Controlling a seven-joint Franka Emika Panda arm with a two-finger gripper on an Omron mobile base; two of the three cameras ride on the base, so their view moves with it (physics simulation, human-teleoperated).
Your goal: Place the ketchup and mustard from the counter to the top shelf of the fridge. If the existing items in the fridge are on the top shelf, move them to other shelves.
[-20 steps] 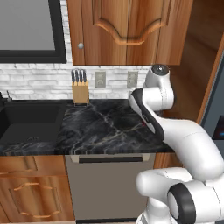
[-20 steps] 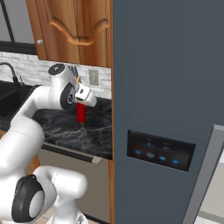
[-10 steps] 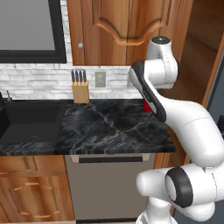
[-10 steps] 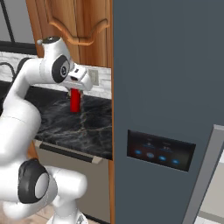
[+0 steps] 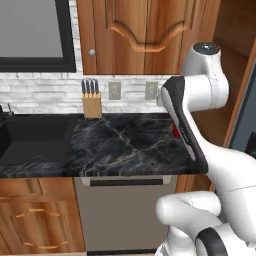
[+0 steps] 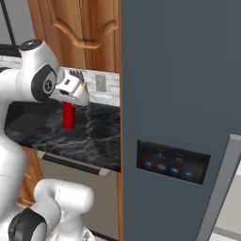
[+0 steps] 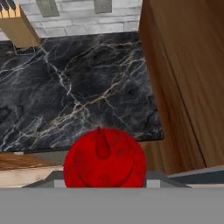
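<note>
A knife block (image 5: pixel 91 103) stands against the white brick wall (image 5: pixel 40 89), near two outlets (image 5: pixel 115 90). A dark sink (image 5: pixel 27 140) lies left; a dishwasher (image 5: pixel 122 212) below.

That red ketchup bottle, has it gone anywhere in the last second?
Yes. In the right base view the ketchup, hanging under the claw, has risen and swung left, away from the fridge, over the counter.

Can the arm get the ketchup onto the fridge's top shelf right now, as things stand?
Probably yes. The gripper has the ketchup over the counter, and the fridge stands open at the right, so the shelf inside isn't closed off. The ketchup would still have to be carried there first.
</note>
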